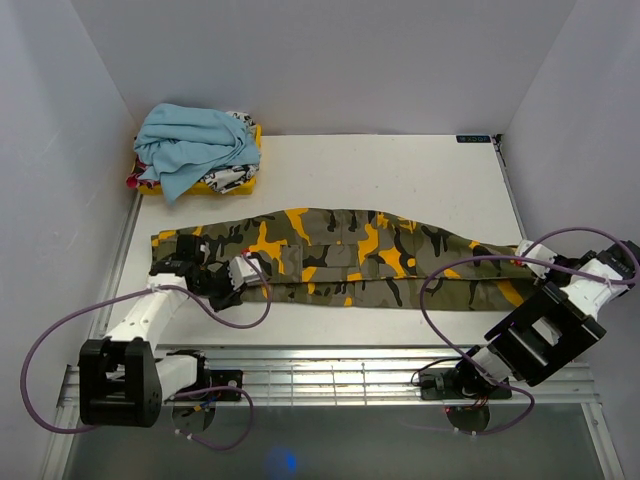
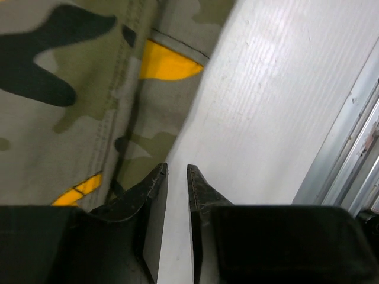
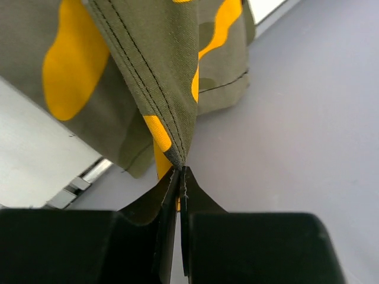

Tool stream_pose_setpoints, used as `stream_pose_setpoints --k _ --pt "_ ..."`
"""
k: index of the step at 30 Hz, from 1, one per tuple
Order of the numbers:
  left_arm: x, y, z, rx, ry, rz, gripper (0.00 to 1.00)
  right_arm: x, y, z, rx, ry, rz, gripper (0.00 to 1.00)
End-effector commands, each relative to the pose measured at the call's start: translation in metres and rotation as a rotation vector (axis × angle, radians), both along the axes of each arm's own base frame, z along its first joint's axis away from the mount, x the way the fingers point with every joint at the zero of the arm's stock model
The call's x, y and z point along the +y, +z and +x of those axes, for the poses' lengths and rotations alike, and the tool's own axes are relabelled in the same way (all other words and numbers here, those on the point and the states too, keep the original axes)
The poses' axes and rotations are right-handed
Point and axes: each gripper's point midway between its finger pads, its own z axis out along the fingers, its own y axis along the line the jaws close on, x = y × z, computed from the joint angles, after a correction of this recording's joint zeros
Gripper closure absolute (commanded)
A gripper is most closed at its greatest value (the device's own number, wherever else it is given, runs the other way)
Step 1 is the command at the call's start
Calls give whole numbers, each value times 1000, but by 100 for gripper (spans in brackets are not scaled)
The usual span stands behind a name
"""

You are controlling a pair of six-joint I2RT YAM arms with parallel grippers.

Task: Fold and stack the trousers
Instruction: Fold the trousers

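Note:
The camouflage trousers (image 1: 340,255) lie stretched lengthwise across the middle of the table, olive with yellow-orange and black blotches. My left gripper (image 1: 240,272) is low at their left end, by the near edge of the cloth. In the left wrist view its jaws (image 2: 176,168) stand a little apart over bare table, with nothing between them and the trousers (image 2: 71,89) just to their left. My right gripper (image 1: 530,255) is at the right end. In the right wrist view it (image 3: 179,168) is shut on a stitched edge of the trousers (image 3: 148,59), which it holds lifted past the table's edge.
A crumpled light blue garment (image 1: 195,140) lies on printed cloths in a yellow bin at the back left corner. A metal rail (image 1: 340,375) runs along the near edge. Grey walls close in both sides and the back. Purple cables (image 1: 440,300) loop near both arms.

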Motion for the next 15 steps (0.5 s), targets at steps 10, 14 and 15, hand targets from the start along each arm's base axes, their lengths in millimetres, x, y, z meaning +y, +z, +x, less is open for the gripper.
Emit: stream_pose_setpoints --k 10,14,15 --pt "-27 33 48 -209 -68 -44 52 -14 51 33 -96 273 -242 92" --pt "-36 16 49 -224 -110 10 50 -18 61 40 -111 263 -246 92" --pt "-35 14 51 -227 -108 26 50 -17 61 42 -110 264 -241 92"
